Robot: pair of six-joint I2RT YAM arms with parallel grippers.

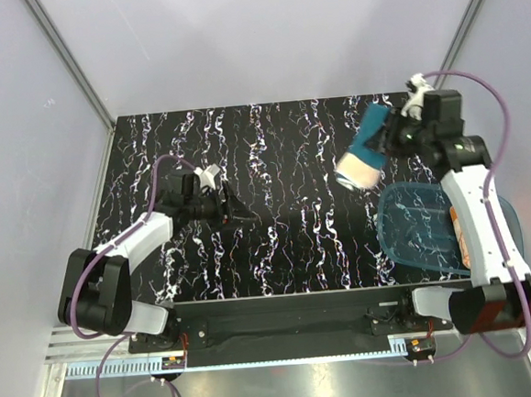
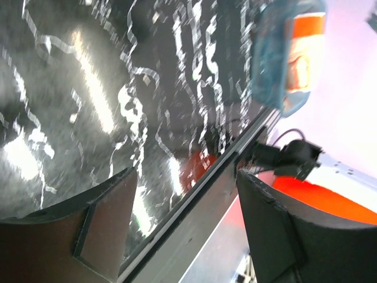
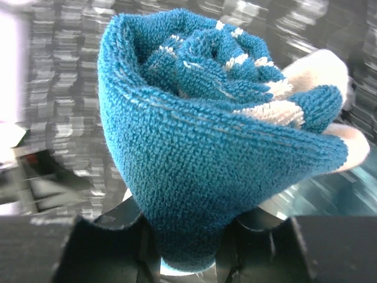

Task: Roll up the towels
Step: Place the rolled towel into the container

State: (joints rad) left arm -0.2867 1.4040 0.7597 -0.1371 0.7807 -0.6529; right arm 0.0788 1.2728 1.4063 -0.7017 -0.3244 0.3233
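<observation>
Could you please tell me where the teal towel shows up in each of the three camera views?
Top external: upper right, the rolled teal towel held in the right gripper, over the black marbled table.
Left wrist: not in it.
Right wrist: fills the middle of the picture, pinched at the bottom edge between the fingers.
Shared landmark: the black marbled table shows in all three views, behind the towel in the right wrist picture.

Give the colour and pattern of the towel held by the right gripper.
The towel is teal with white streaks, cream underside; best in the right wrist view.
</observation>
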